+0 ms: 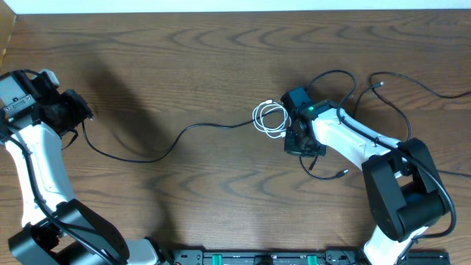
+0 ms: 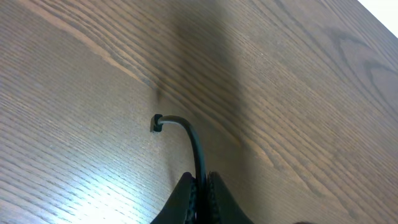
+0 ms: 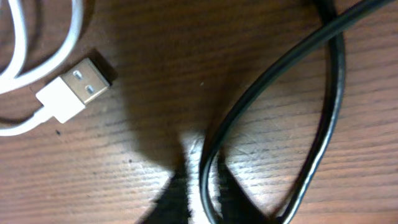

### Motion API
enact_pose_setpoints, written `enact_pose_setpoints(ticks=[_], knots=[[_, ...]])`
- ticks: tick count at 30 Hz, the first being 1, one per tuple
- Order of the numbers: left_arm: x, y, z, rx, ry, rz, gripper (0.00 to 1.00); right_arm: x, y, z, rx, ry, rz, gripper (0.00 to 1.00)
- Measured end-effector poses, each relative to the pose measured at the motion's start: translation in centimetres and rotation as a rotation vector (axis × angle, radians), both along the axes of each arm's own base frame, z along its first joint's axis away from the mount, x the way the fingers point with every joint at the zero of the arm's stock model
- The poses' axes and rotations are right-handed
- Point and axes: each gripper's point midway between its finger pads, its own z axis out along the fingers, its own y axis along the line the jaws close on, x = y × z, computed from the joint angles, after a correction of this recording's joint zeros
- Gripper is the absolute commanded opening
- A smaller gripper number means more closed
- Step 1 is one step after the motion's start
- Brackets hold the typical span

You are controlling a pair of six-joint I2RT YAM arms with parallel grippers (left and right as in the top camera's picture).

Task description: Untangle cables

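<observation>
Overhead view shows the left gripper (image 1: 77,112) at the far left of the wooden table (image 1: 184,59), with a thin black cable (image 1: 147,157) running from it in a shallow dip and rise toward the middle. There it meets the white cable (image 1: 270,118), which lies flat in a few small loops. The right gripper (image 1: 298,140) sits low, just beside those loops on their right. More black cord arcs behind that arm, and another plug end (image 1: 344,174) lies on the wood in front of it. From the left wrist, the fingers are pressed together on the black cable, pinching it a short way behind its small plug (image 2: 157,122), which curls over above the wood. From the right wrist, the white cable's flat metal plug (image 3: 74,92) rests on the table at upper left. A looping black cord (image 3: 334,93) crosses over itself at right. One strand of it runs down between the dark fingertips, which look closed on it, though that part is blurred. Whether this cord is the one held on the left is hidden under the arm.
</observation>
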Motion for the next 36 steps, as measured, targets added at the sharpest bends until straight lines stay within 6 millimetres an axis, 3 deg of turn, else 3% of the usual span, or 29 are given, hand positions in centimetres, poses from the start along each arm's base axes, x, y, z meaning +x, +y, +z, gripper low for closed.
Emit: enact_pose_setpoints(ticks=[11, 17, 21, 25, 27, 28, 36], knots=[[0.0, 0.0, 0.0, 0.001, 0.000, 0.000, 0.08, 0.2, 0.0, 0.1, 0.010, -0.020, -0.005, 0.01], [0.0, 0.0, 0.0, 0.000, 0.000, 0.000, 0.08, -1.1, -1.9, 0.6, -0.015, 0.070, -0.025, 0.01], [0.0, 0.0, 0.0, 0.000, 0.000, 0.000, 0.08, 0.8, -2.8, 3.1, 0.006, 0.025, -0.039, 0.01], [0.0, 0.0, 0.0, 0.000, 0.000, 0.000, 0.07, 4.0, -3.4, 8.6, 0.069, -0.144, -0.066, 0.01], [0.0, 0.0, 0.0, 0.000, 0.000, 0.000, 0.08, 5.1, -4.6, 11.9, 0.093, -0.239, -0.093, 0.01], [0.0, 0.0, 0.0, 0.001, 0.000, 0.000, 0.08, 5.5, -6.0, 13.6, 0.089, -0.294, -0.125, 0.01], [0.0, 0.0, 0.0, 0.001, 0.000, 0.000, 0.08, 4.6, -14.5, 13.5, -0.131, -0.260, -0.267, 0.01]])
